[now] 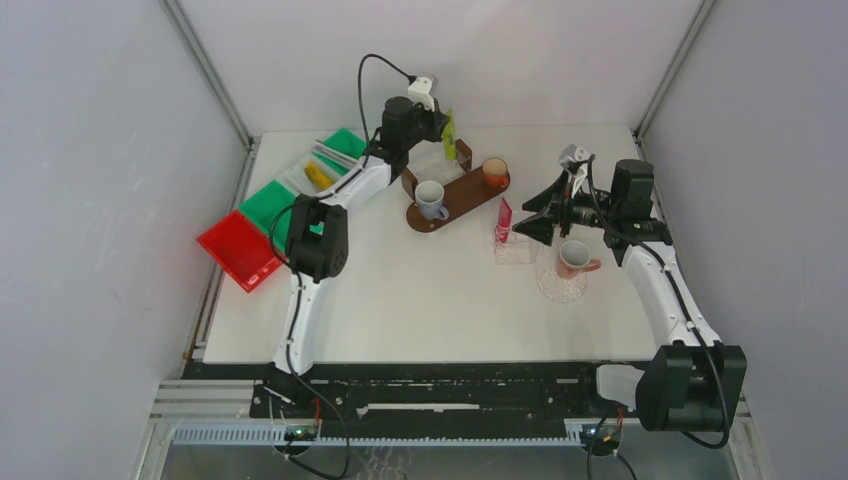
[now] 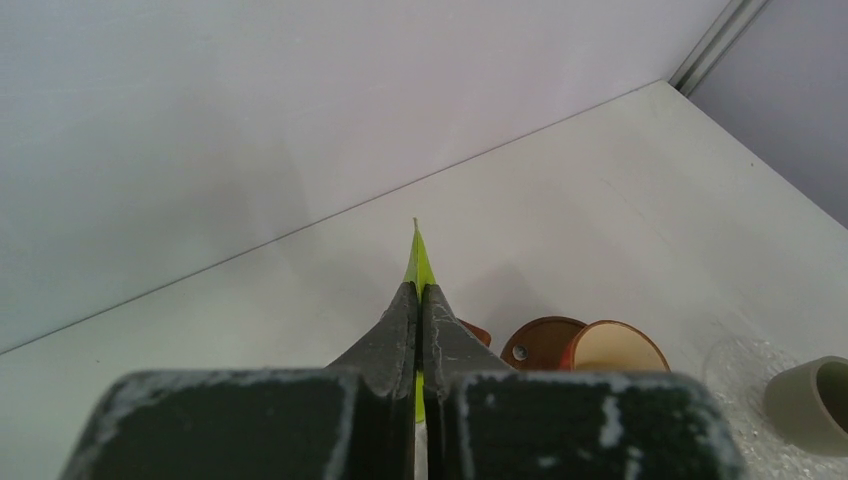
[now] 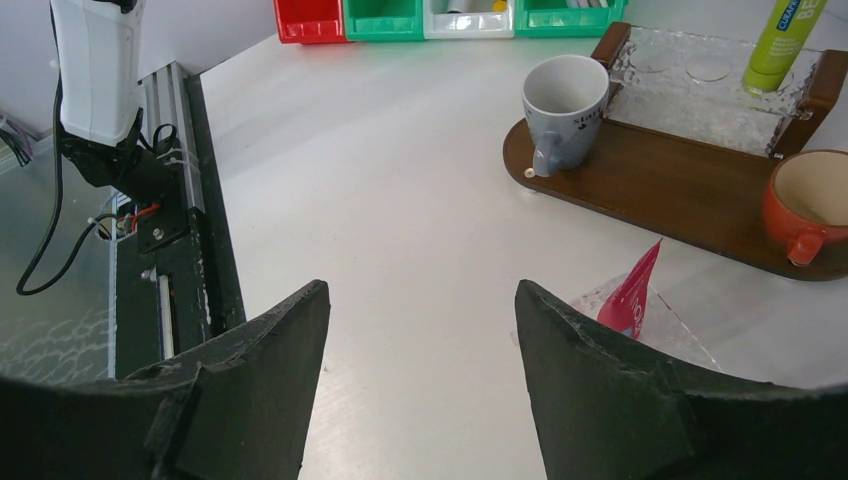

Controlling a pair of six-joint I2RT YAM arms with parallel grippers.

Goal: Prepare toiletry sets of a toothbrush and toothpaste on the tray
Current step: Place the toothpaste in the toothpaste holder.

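My left gripper (image 1: 441, 128) (image 2: 420, 290) is shut on a green-yellow toothpaste tube (image 1: 449, 135) (image 2: 419, 262) (image 3: 785, 40), held upright at the clear glass holder (image 1: 436, 165) (image 3: 700, 95) on the brown tray (image 1: 470, 200) (image 3: 650, 190). A grey mug (image 1: 431, 198) (image 3: 563, 105) and an orange cup (image 1: 495, 172) (image 2: 615, 348) (image 3: 810, 205) stand on the tray. My right gripper (image 1: 530, 215) (image 3: 420, 290) hovers open and empty beside a red tube (image 1: 503, 220) (image 3: 632, 295) standing in a small glass dish (image 1: 512, 248). Thin white toothbrushes (image 1: 333, 152) lie in the far green bin.
A pink mug (image 1: 573, 257) sits on a clear glass plate (image 1: 560, 285) under the right arm. Red (image 1: 238, 250), green (image 1: 268, 205) and white (image 1: 308, 177) bins line the left edge; the white one holds a yellow tube. Walls close off the back and sides.
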